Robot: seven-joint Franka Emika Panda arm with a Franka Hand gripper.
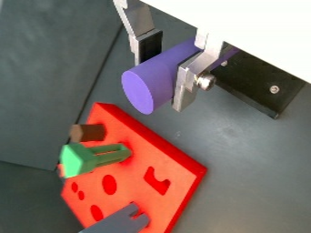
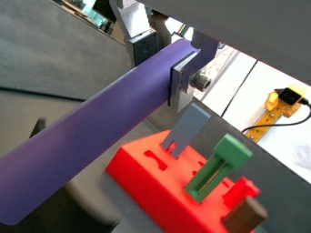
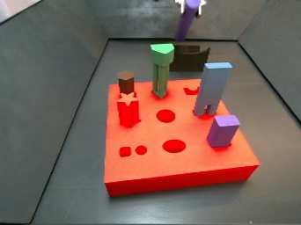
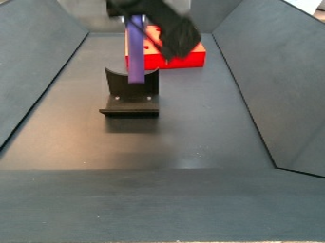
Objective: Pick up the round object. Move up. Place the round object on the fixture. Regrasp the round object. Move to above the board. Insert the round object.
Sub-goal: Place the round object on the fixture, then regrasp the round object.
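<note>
My gripper is shut on the round object, a long purple cylinder that runs out past the jaws in both wrist views. In a side view the gripper is high up and the peg hangs tilted from it, its lower end just over the fixture. The fixture, a dark notched bracket, stands on the floor behind the board. The red board lies below and away from the gripper. I cannot tell whether the peg touches the fixture.
On the board stand a green peg, a brown block, a pale-blue arch and a short purple square block. Grey sloping walls close in the floor. A yellow device lies outside.
</note>
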